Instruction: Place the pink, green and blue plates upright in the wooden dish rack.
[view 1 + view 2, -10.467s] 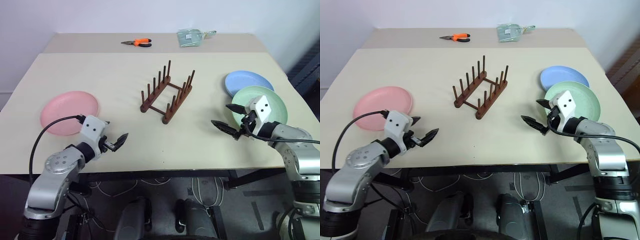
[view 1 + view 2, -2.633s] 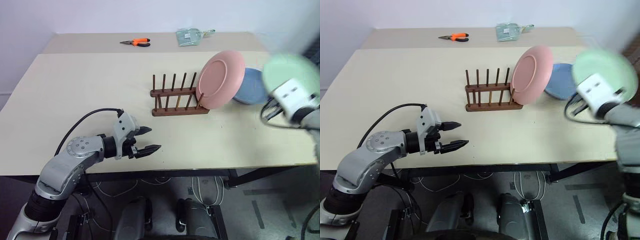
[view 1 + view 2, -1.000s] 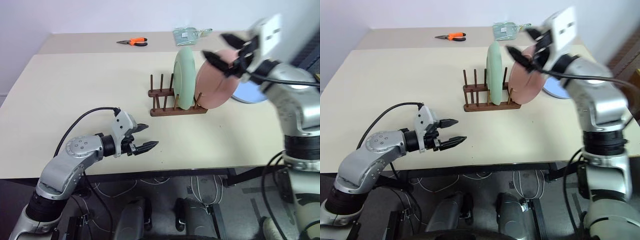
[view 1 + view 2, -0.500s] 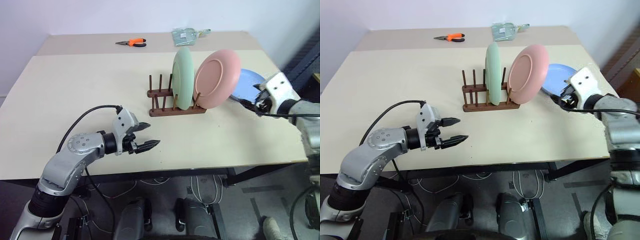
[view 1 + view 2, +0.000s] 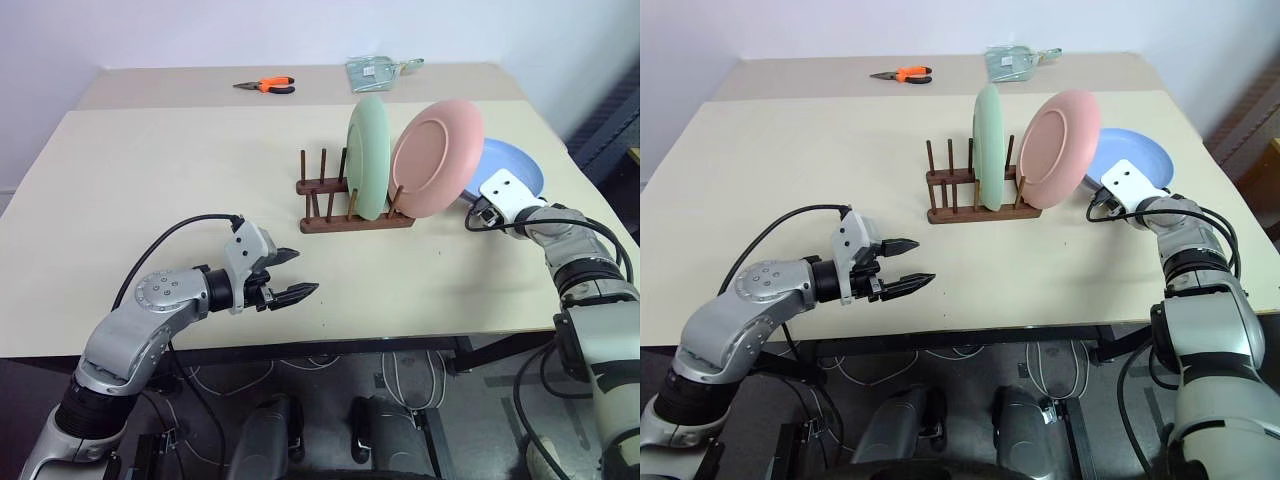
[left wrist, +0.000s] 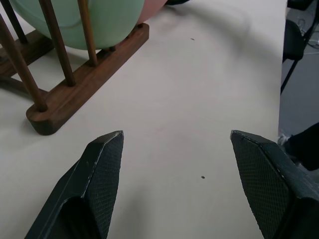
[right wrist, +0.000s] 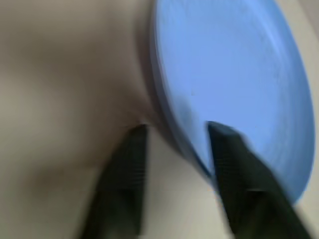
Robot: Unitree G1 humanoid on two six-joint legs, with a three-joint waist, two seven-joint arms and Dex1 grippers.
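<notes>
The wooden dish rack (image 5: 352, 214) stands mid-table. In it the green plate (image 5: 367, 155) stands upright between the pegs. The pink plate (image 5: 436, 158) leans tilted at the rack's right end. Behind the pink plate, the blue plate (image 5: 515, 166) lies flat on the table. My right gripper (image 5: 472, 218) sits low at that plate's near rim. In the right wrist view the blue plate (image 7: 224, 74) has its rim between the two fingers of the right gripper (image 7: 175, 127), which is closing on it. My left gripper (image 5: 288, 276) hovers open and empty over the table's front left, short of the rack (image 6: 75, 84).
Orange pliers (image 5: 268, 85) and a pale green packet (image 5: 376, 72) lie on the far table section. The table's right edge (image 5: 590, 190) runs close beside the blue plate. Bare tabletop lies between my left gripper and the rack.
My right arm has swung down from above the rack to the blue plate's rim, and its fingers are closing there. The left arm has moved to the right and risen slightly.
</notes>
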